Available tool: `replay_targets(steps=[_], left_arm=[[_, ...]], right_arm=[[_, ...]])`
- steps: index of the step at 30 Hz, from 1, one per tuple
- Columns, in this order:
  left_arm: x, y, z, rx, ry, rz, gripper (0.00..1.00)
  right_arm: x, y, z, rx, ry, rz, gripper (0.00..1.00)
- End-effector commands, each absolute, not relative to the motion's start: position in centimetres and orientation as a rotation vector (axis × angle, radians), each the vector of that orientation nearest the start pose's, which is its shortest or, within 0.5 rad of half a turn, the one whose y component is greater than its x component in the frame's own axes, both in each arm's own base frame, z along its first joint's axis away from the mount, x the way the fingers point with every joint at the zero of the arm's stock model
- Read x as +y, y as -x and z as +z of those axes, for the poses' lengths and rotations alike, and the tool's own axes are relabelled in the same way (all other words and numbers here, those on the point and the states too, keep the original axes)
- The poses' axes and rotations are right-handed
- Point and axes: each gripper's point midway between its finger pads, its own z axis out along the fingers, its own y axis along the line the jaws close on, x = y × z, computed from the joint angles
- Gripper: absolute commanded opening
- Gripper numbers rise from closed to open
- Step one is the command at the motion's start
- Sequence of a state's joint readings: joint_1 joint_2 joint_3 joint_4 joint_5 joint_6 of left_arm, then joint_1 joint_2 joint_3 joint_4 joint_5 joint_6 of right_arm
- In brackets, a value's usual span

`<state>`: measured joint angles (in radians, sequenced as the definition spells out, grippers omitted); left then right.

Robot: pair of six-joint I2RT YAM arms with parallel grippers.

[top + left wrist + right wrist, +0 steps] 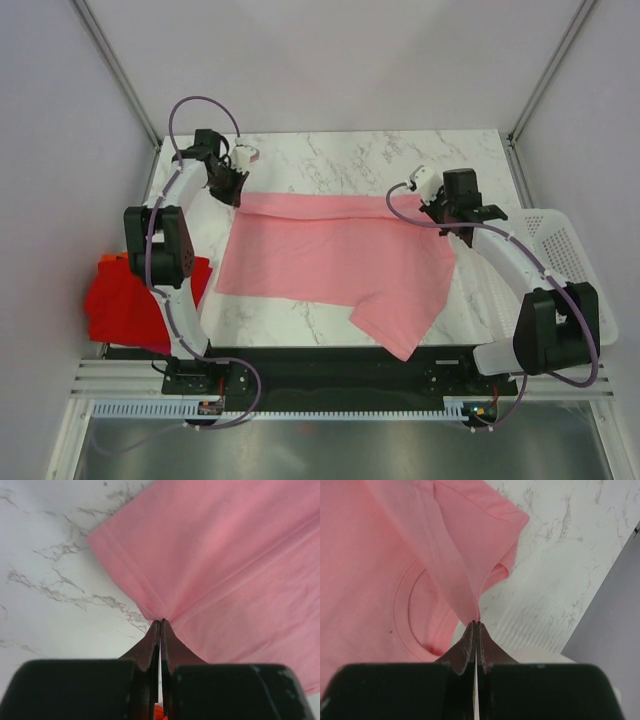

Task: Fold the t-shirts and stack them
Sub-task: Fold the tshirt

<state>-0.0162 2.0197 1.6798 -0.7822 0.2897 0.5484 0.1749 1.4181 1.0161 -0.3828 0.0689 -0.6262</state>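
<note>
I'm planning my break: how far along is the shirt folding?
Done: a red t-shirt lies folded at the left edge of the table. In hand: the left pincer and right pincer are shut on the far edge of the pink t-shirt, which lies mostly spread. Left: folding it and stacking it on the red one.

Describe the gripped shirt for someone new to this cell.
On the marble table, centre, between the arms. The pink t-shirt lies spread there, its far edge pinched by left gripper and right gripper. It's pale pink and wide; the red shirt sits at the left edge.
</note>
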Motion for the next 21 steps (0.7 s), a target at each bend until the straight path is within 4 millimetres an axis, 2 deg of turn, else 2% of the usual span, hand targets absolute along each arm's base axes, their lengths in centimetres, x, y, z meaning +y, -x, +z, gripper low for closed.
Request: replay_targets(steps=[1,3,6,7,9,10,12,13,14,15,16,17,18,19,20,21], left_arm=[[-3.3,-45.0,10.0,2.457,-0.851,-0.186,0.02],[-3.0,-44.1,9.1,2.485,-0.842,-0.187,0.02],[-3.0,-43.5,8.1,2.509,-0.841,-0.2,0.02],[-3.0,-43.4,7.9,2.517,-0.835,-0.199,0.09],[-2.9,-43.9,8.1,2.527,-0.794,-0.192,0.14],[-3.0,-46.1,10.6,2.469,-0.734,-0.179,0.27],[-3.2,-46.8,10.8,2.459,-0.723,-0.177,0.31],[-3.1,-48.3,12.3,2.425,-0.696,-0.163,0.32],[-3.1,-48.8,12.3,2.428,-0.682,-0.162,0.34],[-3.1,-49.3,10.9,2.46,-0.672,-0.173,0.35],[-3.1,-50.0,11.6,2.47,-0.656,-0.18,0.35],[-3.1,-50.2,11.4,2.487,-0.653,-0.187,0.35],[-3.2,-50.5,11.1,2.504,-0.649,-0.199,0.35],[-3.2,-50.9,10.3,2.529,-0.637,-0.222,0.35],[-3.4,-51.1,10.0,2.535,-0.631,-0.234,0.36],[-3.7,-51.4,9.9,2.533,-0.629,-0.256,0.36]], right_arm=[[3.4,-35.8,13.1,2.215,0.9,-0.252,0.0],[3.7,-34.8,12.7,2.228,0.915,-0.219,0.0],[4.6,-32.6,10.8,2.27,0.959,-0.133,0.0],[4.7,-31.6,9.8,2.299,0.986,-0.104,0.14],[5.0,-31.5,9.6,2.309,0.977,-0.079,0.25],[5.2,-34.1,12.3,2.252,0.874,-0.078,0.29],[5.4,-36.1,13.7,2.211,0.835,-0.088,0.34],[5.5,-36.9,14.0,2.206,0.819,-0.083,0.34],[5.8,-38.4,14.0,2.208,0.821,-0.084,0.34],[5.7,-39.2,13.8,2.217,0.813,-0.098,0.34],[5.7,-40.1,12.4,2.256,0.817,-0.097,0.34],[5.8,-41.2,12.9,2.246,0.812,-0.1,0.33],[5.9,-41.7,12.4,2.254,0.821,-0.09,0.33],[6.0,-42.1,11.0,2.282,0.835,-0.065,0.33],[6.4,-42.8,11.2,2.267,0.857,-0.039,0.34],[6.9,-42.5,10.6,2.283,0.901,0.016,0.34]])
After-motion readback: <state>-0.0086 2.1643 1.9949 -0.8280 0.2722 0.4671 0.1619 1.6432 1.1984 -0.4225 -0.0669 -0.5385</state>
